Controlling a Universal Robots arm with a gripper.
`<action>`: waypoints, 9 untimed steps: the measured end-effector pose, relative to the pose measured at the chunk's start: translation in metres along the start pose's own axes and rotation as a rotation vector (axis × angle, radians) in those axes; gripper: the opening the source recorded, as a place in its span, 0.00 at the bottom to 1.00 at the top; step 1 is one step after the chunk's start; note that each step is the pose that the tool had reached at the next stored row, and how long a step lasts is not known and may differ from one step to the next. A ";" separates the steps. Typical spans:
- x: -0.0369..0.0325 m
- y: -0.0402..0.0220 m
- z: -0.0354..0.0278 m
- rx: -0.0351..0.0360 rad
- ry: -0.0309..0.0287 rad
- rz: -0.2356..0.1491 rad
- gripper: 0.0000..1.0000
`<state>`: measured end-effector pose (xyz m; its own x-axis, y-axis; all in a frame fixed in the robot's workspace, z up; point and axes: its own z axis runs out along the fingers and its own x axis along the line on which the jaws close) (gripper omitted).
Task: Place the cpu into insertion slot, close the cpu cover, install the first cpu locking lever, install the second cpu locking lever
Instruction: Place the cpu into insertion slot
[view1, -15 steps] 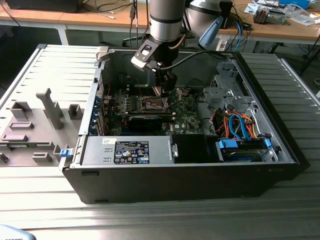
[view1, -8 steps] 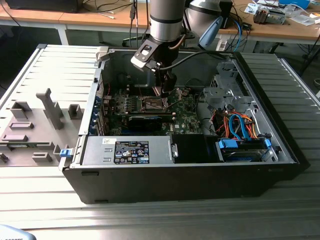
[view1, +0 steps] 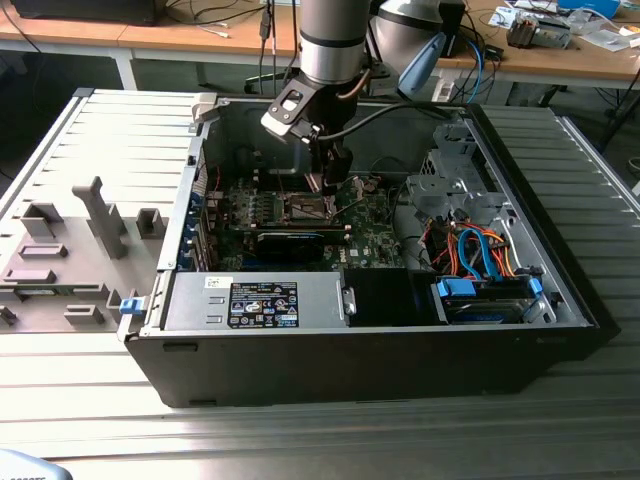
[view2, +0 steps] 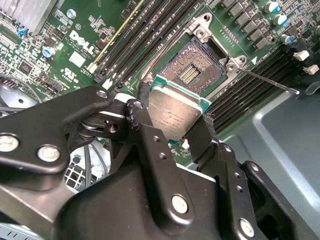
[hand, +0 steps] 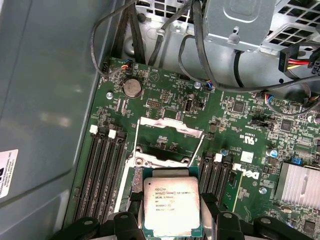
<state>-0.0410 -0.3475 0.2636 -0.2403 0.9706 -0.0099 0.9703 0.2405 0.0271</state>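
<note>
**Desk:** Item one, the gripper?

**Operator:** The gripper (view2: 175, 127) is black and two-fingered, and I see it reaching down into the open computer case (view1: 350, 365). Its fingers (view2: 145, 130) are closed on the cpu (view2: 172, 112), one on each of two opposite edges.

**Desk:** Item two, the cpu?

**Operator:** It is a flat square chip with a dull silver top and a green rim. In the first wrist view the cpu (hand: 171, 205) has its printed face toward the camera. It hangs between the fingers above the green circuit board (hand: 165, 100), just in front of the insertion slot (view2: 192, 67), and it is not seated.

**Desk:** Item three, the slot?

**Operator:** It is a square socket, and its field of contacts is bare in the second wrist view. In the exterior view the insertion slot (view1: 308, 207) sits directly beneath the gripper (view1: 330, 178). Long black memory slots (hand: 105, 165) run along both sides of it.

**Desk:** Item four, the cover and levers?

**Operator:** The cpu cover (hand: 170, 126) is a thin silver frame, swung up and open at the far edge of the socket. The locking levers (hand: 136, 137) are thin wire rods, both raised and unlatched. One rod (view2: 265, 80) angles out across the memory slots.

**Desk:** Sundries?

**Operator:** Also on the board are a coin battery (hand: 132, 87) and a finned heatsink (hand: 300, 185). The labelled power-supply box (view1: 262, 303) is at the case's near wall. The case rests on a ribbed grey surface (view1: 300, 440).
</note>
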 end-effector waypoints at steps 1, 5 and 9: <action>0.0000 0.0000 0.0000 0.0000 -0.0001 0.001 0.55; 0.0000 0.0000 0.0004 0.0002 -0.0003 0.009 0.55; 0.0000 0.0000 0.0008 0.0002 -0.0005 0.017 0.55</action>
<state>-0.0410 -0.3475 0.2628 -0.2235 0.9747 -0.0099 0.9743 0.2237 0.0271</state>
